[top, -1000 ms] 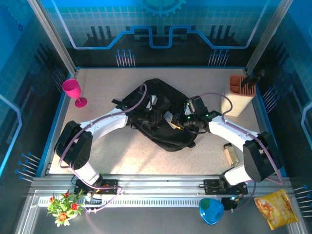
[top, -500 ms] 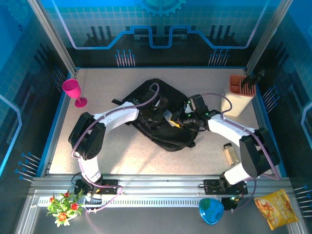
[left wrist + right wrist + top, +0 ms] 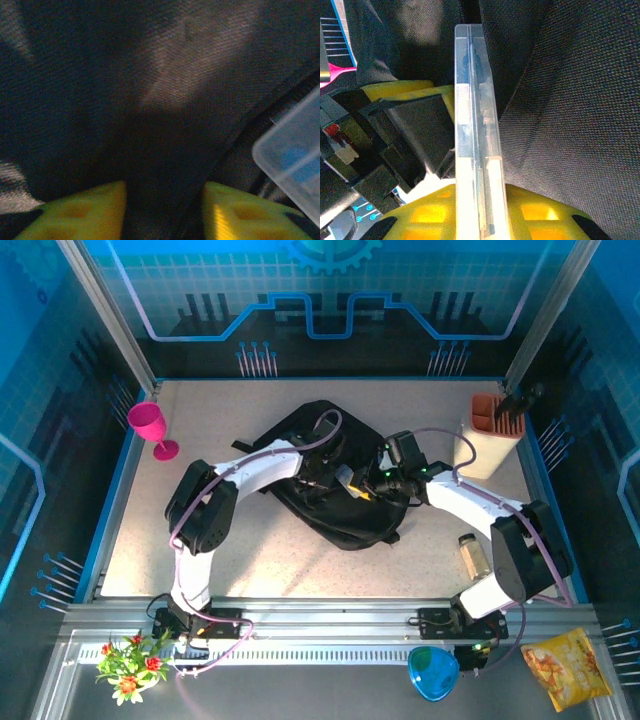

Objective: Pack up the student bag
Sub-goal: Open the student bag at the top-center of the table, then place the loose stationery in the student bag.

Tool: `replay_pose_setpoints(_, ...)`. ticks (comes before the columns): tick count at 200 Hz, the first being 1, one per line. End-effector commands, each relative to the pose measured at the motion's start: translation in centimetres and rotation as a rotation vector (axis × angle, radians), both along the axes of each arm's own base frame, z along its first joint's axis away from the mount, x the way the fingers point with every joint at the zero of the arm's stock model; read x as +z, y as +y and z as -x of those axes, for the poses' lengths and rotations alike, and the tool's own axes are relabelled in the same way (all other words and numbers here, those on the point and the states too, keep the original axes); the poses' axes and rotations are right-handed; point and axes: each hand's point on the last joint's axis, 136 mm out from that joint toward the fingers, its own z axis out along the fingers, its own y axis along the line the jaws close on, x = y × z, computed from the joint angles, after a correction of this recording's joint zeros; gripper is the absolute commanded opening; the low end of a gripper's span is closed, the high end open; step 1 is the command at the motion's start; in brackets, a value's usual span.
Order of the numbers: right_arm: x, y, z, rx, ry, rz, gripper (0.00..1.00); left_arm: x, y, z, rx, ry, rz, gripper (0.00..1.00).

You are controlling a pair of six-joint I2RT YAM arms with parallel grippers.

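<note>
Your student bag (image 3: 350, 525) lies in the middle of the table (image 3: 270, 565), a black heap with both arms reaching into it from opposite sides.

The right gripper (image 3: 480, 215) is clamped on a clear plastic case (image 3: 475, 125). Its yellow fingers (image 3: 540, 210) press the two flat faces, and the case stands edge-on (thin side toward the wrist camera). It points away from the fingers toward a dark gap in the bag, with woven black fabric close on its right.

The left gripper (image 3: 162, 215) is buried in the bag, with cloth all around it. Its two yellow fingertips stand somewhat apart, and a dark fold of fabric runs down into the gap between them. The wrist view is blurred and dim, so you cannot tell whether that fold is pinched or merely lies there. A translucent corner of the case, with a blue patch inside, shows just beside that gripper on the right of its view.

Around the bag, a pink goblet (image 3: 150, 427) stands upright near the table's far left edge. A beige holder with an orange top (image 3: 490, 445) stands at the far right. A small jar (image 3: 473, 555) sits beside the right arm, apart from the bag.
</note>
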Motion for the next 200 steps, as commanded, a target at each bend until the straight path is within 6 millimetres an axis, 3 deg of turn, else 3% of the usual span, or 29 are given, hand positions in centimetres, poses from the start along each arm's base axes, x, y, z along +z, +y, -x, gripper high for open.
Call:
replay_pose_setpoints(1, -5.3, -4.2, 4.4, -0.059, 0.225, 0.192, 0.11, -3.5, 2.8, 1.0, 0.014, 0.075, -0.164, 0.31)
replay_pose_setpoints(22, -5.3, -4.4, 4.7, -0.055, 0.229, 0.199, 0.11, -2.8, 2.6, 0.6, 0.023, 0.051, -0.15, 0.22)
replay_pose_setpoints(43, -5.2, -4.2, 4.8, -0.048, 0.227, 0.189, 0.11, -0.7, 1.9, 0.0, 0.02, -0.002, -0.093, 0.15)
replay_pose_setpoints(76, -4.9, -3.2, 4.6, -0.021, 0.228, 0.14, 0.12, 3.1, 0.4, -0.5, -0.002, -0.094, 0.04, 0.11)
replay_pose_setpoints(97, -4.0, -1.5, 3.6, 0.024, 0.182, 0.055, 0.13, 4.9, -0.9, 0.0, -0.048, -0.13, 0.149, 0.11)
replay_pose_setpoints(114, -3.7, -0.3, 2.7, 0.061, 0.146, 0.003, 0.13, 5.3, -1.3, 0.5, -0.067, -0.132, 0.193, 0.12)
replay_pose_setpoints(121, -2.4, 0.6, 1.2, 0.072, 0.093, -0.031, 0.14, 5.3, -1.4, 0.7, -0.07, -0.129, 0.202, 0.12)
replay_pose_setpoints(157, -1.2, 2.9, -2.7, 0.1, -0.015, -0.094, 0.16, 5.0, -1.1, 1.5, -0.062, -0.113, 0.226, 0.15)
replay_pose_setpoints(180, -1.5, 3.3, -4.8, 0.093, -0.064, -0.089, 0.24, 5.2, -0.4, 1.5, -0.032, -0.114, 0.234, 0.19)
replay_pose_setpoints(200, -1.5, 2.9, -5.0, 0.094, -0.078, -0.077, 0.37, 5.9, 0.2, 1.7, -0.006, -0.115, 0.262, 0.28)
